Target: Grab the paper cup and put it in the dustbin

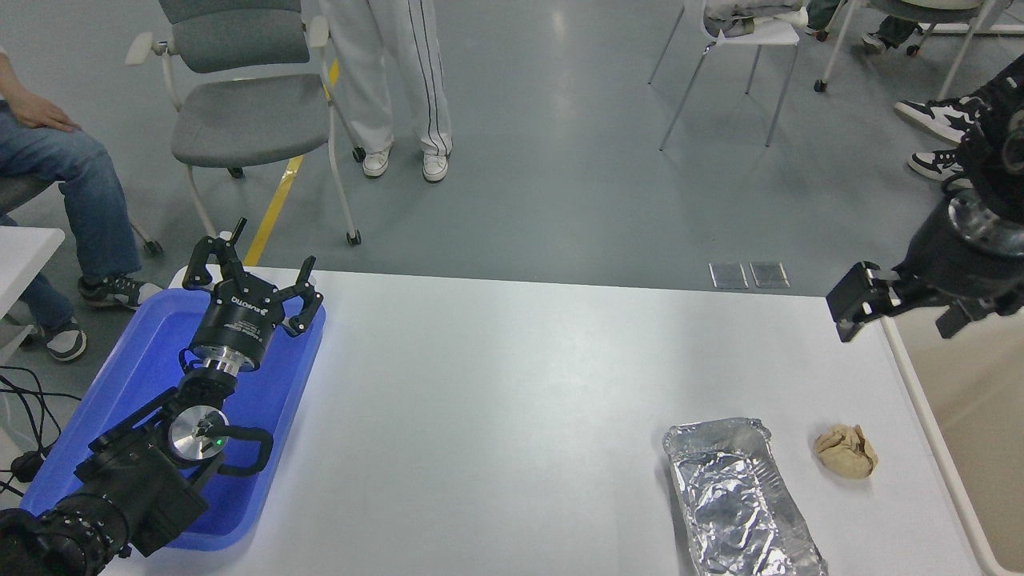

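Observation:
The paper cup is not in view. The beige dustbin (988,416) stands at the table's right edge, partly cut off by the picture. My right gripper (900,308) is open and empty. It hangs in the air above the table's far right corner, by the bin's far left end. My left gripper (251,264) is open and empty, parked over the blue tray (136,376) at the lower left.
A crinkled silver foil tray (736,496) lies at the front right of the white table (496,400), with a crumpled brown paper ball (846,451) just right of it. People and chairs (240,112) are on the floor beyond the far side.

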### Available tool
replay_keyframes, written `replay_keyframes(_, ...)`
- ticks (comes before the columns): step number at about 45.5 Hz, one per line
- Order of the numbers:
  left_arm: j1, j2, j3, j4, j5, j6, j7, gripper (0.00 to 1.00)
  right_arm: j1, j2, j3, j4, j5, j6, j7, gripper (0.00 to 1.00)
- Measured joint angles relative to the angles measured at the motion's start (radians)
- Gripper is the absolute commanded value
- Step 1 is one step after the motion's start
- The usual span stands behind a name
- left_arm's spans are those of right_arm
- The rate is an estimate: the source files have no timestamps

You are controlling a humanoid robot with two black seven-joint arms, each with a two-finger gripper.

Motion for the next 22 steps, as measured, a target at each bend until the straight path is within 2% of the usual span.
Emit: replay_keyframes(22, -0.001, 0.0, 0.0, 0.0, -0.001, 0.0, 0.0, 1.0, 0.033, 0.042, 0.041, 0.003, 0.018, 0.001, 0.0, 1.0)
